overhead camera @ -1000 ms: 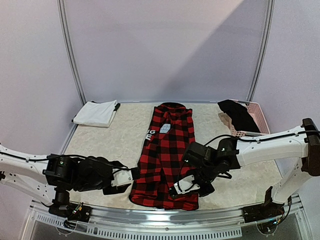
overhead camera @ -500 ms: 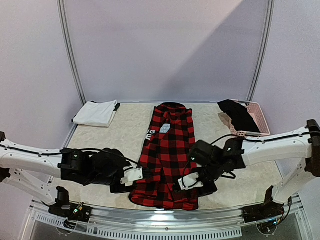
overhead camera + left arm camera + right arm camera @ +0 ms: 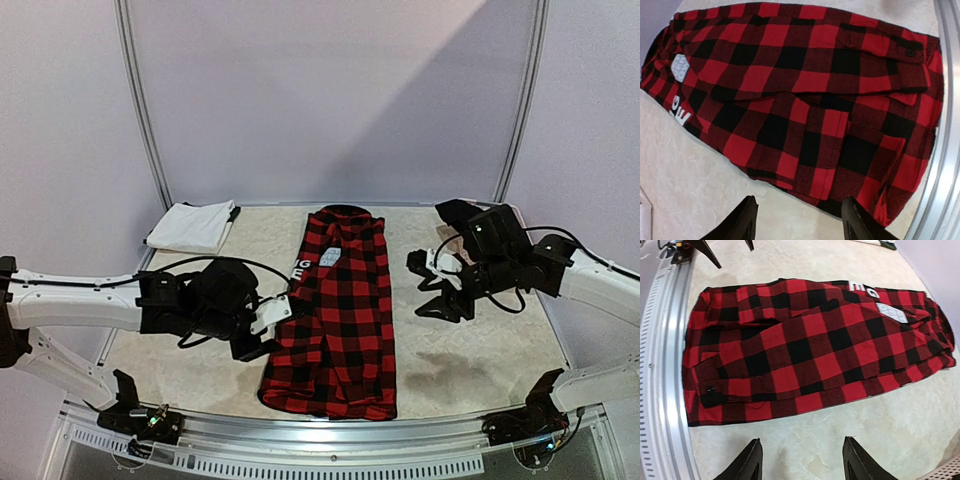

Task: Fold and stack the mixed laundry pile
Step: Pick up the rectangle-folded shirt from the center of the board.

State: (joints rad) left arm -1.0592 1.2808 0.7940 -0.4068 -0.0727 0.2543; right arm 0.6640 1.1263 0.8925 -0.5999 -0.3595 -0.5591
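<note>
Red-and-black checked flannel takes up the middle of the marbled beige tabletop (image 3: 225, 275). The flannel shirt (image 3: 338, 300) lies flat, folded lengthwise into a long narrow strip that runs from the near edge toward the back wall. A pale patch (image 3: 330, 257) and some white lettering show near its far end, and its near hem sits just beside the metal rim (image 3: 946, 100) of the tabletop.

The left hand (image 3: 268, 330) hovers over the shirt's left edge. In its wrist view the two dark fingers (image 3: 742, 222) stand wide apart with nothing between them, bare tabletop and the checked cloth below. The right hand (image 3: 426, 287) is raised to the right of the shirt, apart from it. Its fingers (image 3: 752, 460) are also spread wide and empty.

A folded white cloth (image 3: 190, 227) rests at the far left corner. At the far right, a dark garment (image 3: 478, 228) is draped over the edge of a pink basket (image 3: 520, 245), partly hidden behind the right arm. Both are well apart from the shirt.
</note>
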